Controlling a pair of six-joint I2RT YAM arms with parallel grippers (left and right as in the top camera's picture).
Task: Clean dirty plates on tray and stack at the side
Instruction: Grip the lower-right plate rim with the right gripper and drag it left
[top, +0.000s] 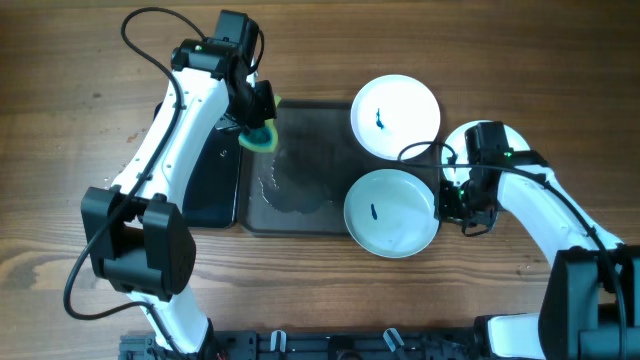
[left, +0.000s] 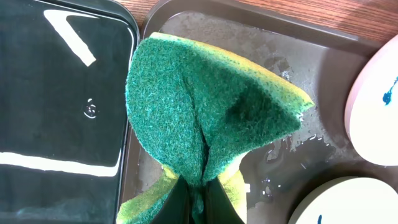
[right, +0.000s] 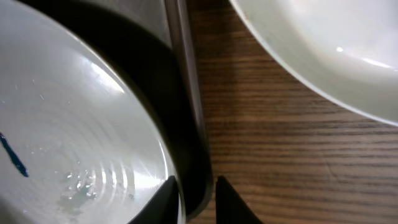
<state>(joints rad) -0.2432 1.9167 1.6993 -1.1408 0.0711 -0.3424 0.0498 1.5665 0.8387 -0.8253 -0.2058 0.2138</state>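
Note:
The dark grey tray (top: 310, 150) lies mid-table, wet at its centre. Two white plates with blue smears sit on its right part, one far (top: 395, 115) and one near (top: 390, 212). A third plate (top: 455, 150) lies on the table to the right, partly under my right arm. My left gripper (top: 262, 128) is shut on a green and yellow sponge (left: 205, 106) above the tray's far left corner (left: 323, 62). My right gripper (right: 198, 186) has its fingers closing around the tray's right rim (right: 193, 124), beside the near plate's edge (right: 74, 124).
A smaller glossy black tray (top: 205, 190) lies directly left of the grey tray and also shows in the left wrist view (left: 62, 93). Bare wooden table surrounds both trays.

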